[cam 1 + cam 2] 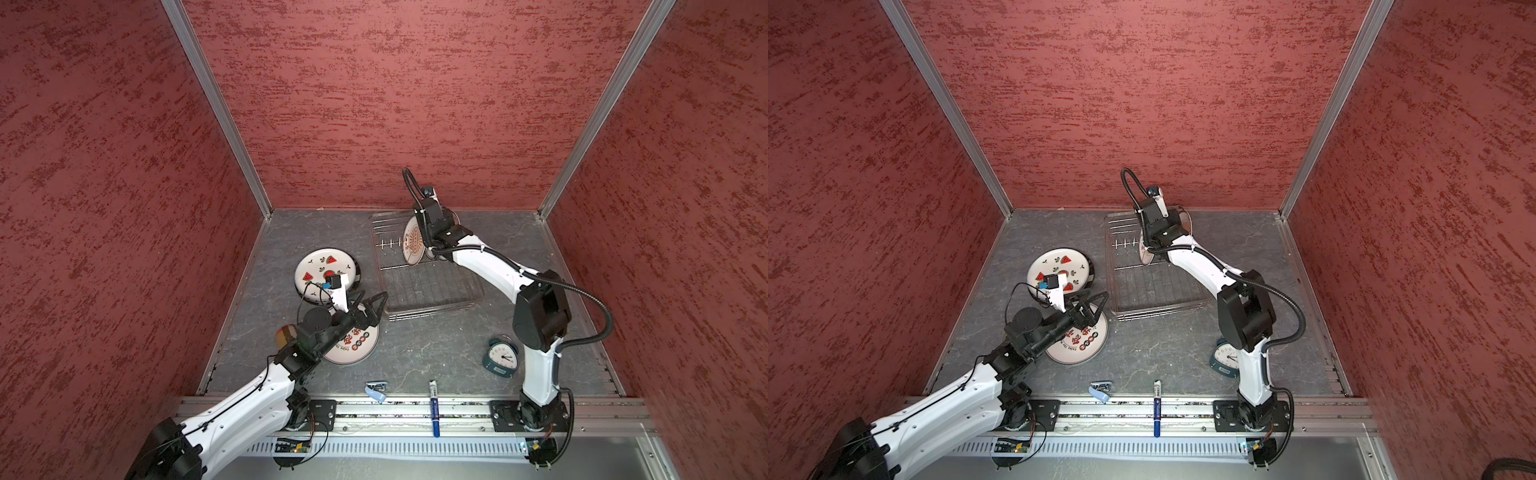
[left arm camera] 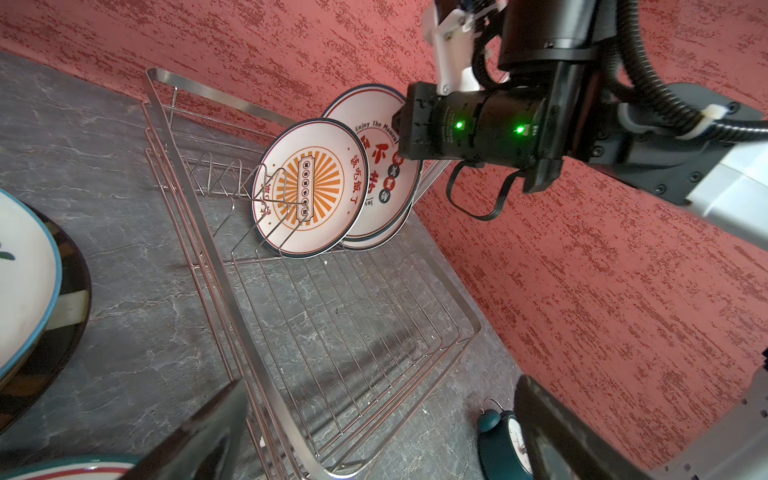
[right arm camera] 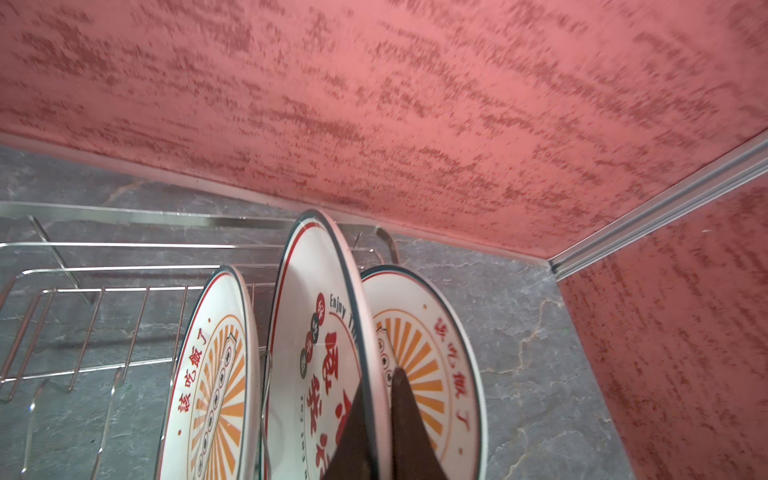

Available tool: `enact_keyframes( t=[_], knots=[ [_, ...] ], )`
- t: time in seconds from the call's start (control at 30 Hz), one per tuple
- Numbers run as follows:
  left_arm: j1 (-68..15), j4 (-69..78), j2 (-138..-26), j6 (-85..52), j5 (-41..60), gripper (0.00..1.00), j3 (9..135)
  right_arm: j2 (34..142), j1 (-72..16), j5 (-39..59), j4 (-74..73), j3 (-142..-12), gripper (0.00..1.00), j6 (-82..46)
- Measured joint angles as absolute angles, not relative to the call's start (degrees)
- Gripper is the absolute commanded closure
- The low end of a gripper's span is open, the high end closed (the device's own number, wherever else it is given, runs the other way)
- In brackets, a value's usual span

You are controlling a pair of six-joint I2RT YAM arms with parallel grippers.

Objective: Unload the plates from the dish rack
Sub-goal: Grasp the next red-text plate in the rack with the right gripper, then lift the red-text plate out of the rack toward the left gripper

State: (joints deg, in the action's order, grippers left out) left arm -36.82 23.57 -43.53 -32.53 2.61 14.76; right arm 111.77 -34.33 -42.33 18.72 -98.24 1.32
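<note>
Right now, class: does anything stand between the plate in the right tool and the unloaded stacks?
Yes: a sunburst plate stands in the dish rack beside the gripped plate, on the watermelon stack's side. Upward looks clear.

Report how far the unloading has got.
Done: watermelon plate stack and a red-character plate lie on the table. In hand: right gripper shut on the middle racked plate; left gripper open. Left: that plate plus two sunburst plates in the dish rack.

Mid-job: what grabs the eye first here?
The right gripper grips the rim of the middle white round plate with red Chinese characters, upright between two orange-sunburst plates at the far end of the silver wire dish rack. The left gripper hangs open by the rack's near-left corner, near a watermelon-patterned plate stack.
</note>
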Motion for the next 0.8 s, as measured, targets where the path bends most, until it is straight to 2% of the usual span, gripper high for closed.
enact_keyframes(
  t=[0.4,0.8],
  knots=[
    [-36.9,22.7,-42.4,-32.6,2.6,0.01,14.2,91.9,-38.0,-49.5,7.0,-80.4,0.94,3.7],
    [-37.2,21.9,-41.6,-32.8,4.0,0.01,14.1,65.4,-39.0,-39.4,0.1,-56.9,0.95,-4.4]
  ],
)
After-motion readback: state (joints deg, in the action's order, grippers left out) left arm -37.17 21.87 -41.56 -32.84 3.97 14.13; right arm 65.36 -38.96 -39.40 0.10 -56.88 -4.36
